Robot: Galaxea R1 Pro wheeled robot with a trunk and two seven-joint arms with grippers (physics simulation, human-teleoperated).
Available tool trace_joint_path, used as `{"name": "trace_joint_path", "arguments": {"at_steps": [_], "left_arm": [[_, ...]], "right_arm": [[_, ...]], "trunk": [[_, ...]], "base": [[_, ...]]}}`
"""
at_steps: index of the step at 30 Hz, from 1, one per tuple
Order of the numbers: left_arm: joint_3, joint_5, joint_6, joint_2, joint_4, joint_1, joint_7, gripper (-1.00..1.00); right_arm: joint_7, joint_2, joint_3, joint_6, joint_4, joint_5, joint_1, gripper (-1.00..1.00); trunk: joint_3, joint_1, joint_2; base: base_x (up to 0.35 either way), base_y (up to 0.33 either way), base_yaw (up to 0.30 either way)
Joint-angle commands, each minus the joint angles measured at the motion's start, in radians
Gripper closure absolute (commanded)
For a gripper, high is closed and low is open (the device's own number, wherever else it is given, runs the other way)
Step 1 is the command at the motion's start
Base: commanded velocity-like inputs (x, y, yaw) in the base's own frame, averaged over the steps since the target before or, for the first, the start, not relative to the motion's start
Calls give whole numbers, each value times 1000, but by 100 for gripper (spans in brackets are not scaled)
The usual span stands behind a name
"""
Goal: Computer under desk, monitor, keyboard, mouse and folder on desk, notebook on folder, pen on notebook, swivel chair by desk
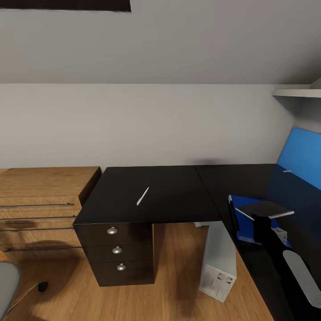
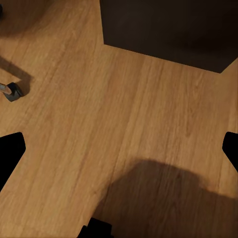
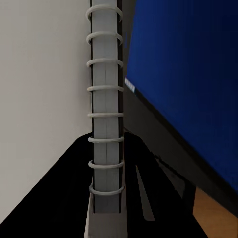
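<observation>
The notebook [image 3: 105, 99] is clamped in my right end effector [image 3: 106, 191], gripped on its wire-bound spine edge. In the head view it sits roughly flat [image 1: 264, 208] just above the blue folder [image 1: 246, 217], which lies on the right wing of the bench [image 1: 178, 187]. I judge the notebook to be light and thin. Its covers will likely flex, and the wire coil offers a bumpy, slightly slippery hold, so the flat board beside the coil is the safer place to pinch. The folder looks flat, smooth and broader than the notebook, a fair base to stack on. The pen [image 1: 142, 196] is a slim white sliver lying alone on the left wing, well apart. It is hard, light and liable to roll, so I would take it across its middle. The bench top is glossy black, and its drawer unit [image 1: 117, 249] has round silver knobs. The pale grey boxy computer [image 1: 218, 263] stands beneath the bench on the wood floor [image 2: 119, 124]. My left end effector [image 2: 119, 148] hangs spread wide and empty over that floor. The chair's [image 1: 6, 281] grey padded edge shows at the lower left of the head view.
</observation>
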Motion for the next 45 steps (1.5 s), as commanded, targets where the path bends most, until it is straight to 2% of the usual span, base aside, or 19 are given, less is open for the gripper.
{"name": "trace_joint_path", "arguments": {"at_steps": [1,12,23,37,38,45], "left_arm": [[-5,11,-5,1,-1,0,7,-100],[-5,10,-5,1,-1,-1,7,-100],[-6,10,-5,2,-1,0,7,-100],[-5,10,-5,2,-1,0,8,-100],[-4,11,-5,2,-1,0,8,-100],[-4,11,-5,2,-1,-1,7,-100]], "right_arm": [[-10,0,-1,3,2,-3,-1,100],[-24,0,-1,3,24,3,-3,100],[-25,-1,-1,3,24,4,-3,100],[-26,-1,-1,3,23,5,-3,100],[-26,-1,-1,3,23,5,-3,-100],[-27,-1,-1,3,23,5,-3,-100]], "trunk": [[-1,0,0],[-1,0,0],[-1,0,0],[-1,0,0],[-1,0,0],[-1,0,0]], "base": [[2,0,0],[8,0,0],[170,0,0],[13,0,0],[0,0,0],[0,0,0]]}}
